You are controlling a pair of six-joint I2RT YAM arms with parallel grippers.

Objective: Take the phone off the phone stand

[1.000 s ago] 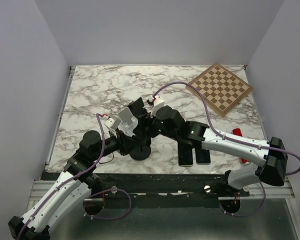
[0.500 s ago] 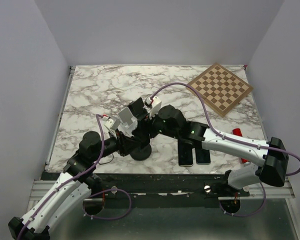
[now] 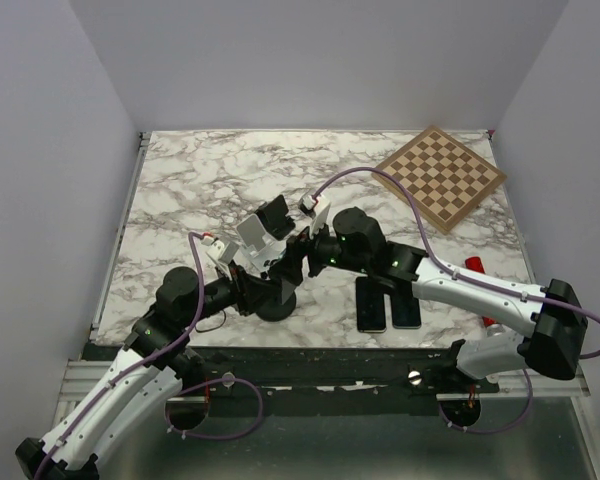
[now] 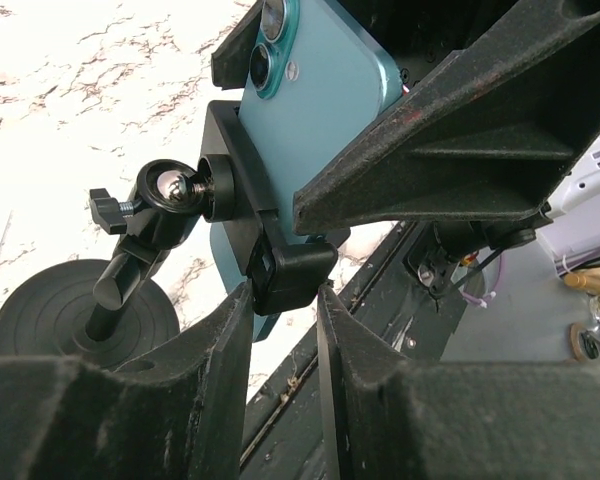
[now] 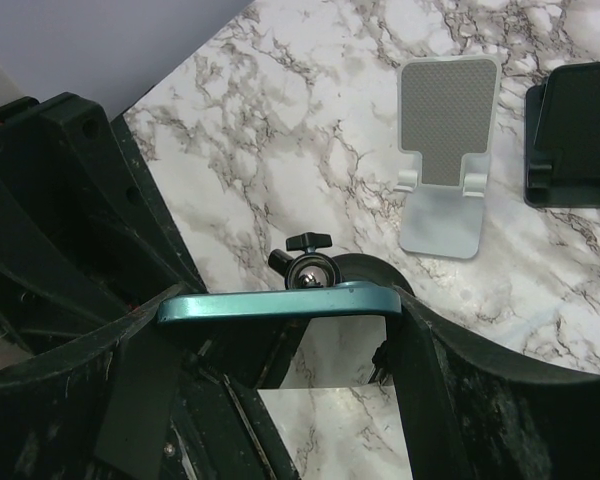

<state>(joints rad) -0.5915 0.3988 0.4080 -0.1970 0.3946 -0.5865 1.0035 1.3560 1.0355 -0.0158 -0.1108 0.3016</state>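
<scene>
A teal phone (image 4: 315, 95) sits in the clamp of a black phone stand (image 4: 235, 175), which has a ball joint and a round base (image 3: 278, 301). My left gripper (image 4: 283, 292) is shut on the lower foot of the stand's clamp, one finger on each side. My right gripper (image 5: 280, 320) spans the phone (image 5: 280, 303) with a finger against each end of its edge, shut on it. In the top view both grippers meet over the stand, my left gripper (image 3: 248, 288) from the left and my right gripper (image 3: 295, 258) from the right, and the phone is mostly hidden between them.
A white phone stand (image 3: 252, 238) and a second black stand (image 3: 275, 215) stand just behind the grippers. Two dark phones (image 3: 388, 305) lie flat under the right arm. At the back right lies a chessboard (image 3: 440, 178), with a red object (image 3: 475, 265) near the right edge.
The right wrist has moved slightly to the right and turned a little. The left arm has shifted slightly lower and its jaws have narrowed a little on the clamp.
</scene>
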